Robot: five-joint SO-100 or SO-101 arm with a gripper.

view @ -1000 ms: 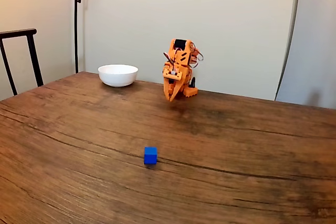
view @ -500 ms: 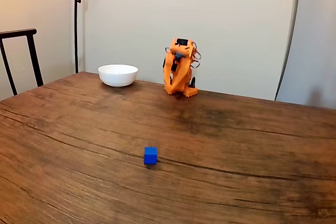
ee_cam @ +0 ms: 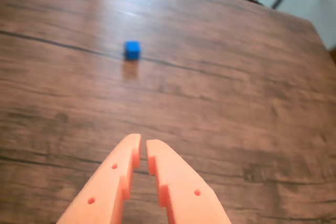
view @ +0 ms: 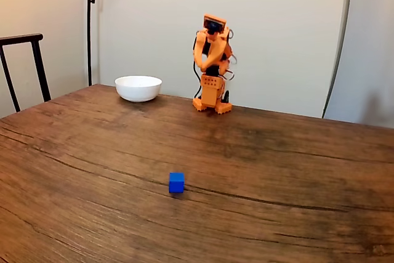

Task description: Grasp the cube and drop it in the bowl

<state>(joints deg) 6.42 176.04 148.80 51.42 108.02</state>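
The gripper (ee_cam: 143, 150) is nearly closed, only a thin gap between its orange fingers (ee_cam: 173, 182), holding and touching nothing. It hangs above the table (ee_cam: 252, 108). In the fixed view the arm (view: 211, 66) stands folded upright at the far edge. The cube (ee_cam: 132, 50), small and bright blue, sits alone mid-table, well apart from the white bowl (view: 138, 88).

Chair (view: 24, 66) cut by left edge; wrist view's far edge blurred.

Small bright-blue cube (view: 176, 182) flat on wood table, well apart from upright white bowl (view: 138, 88) at far edge
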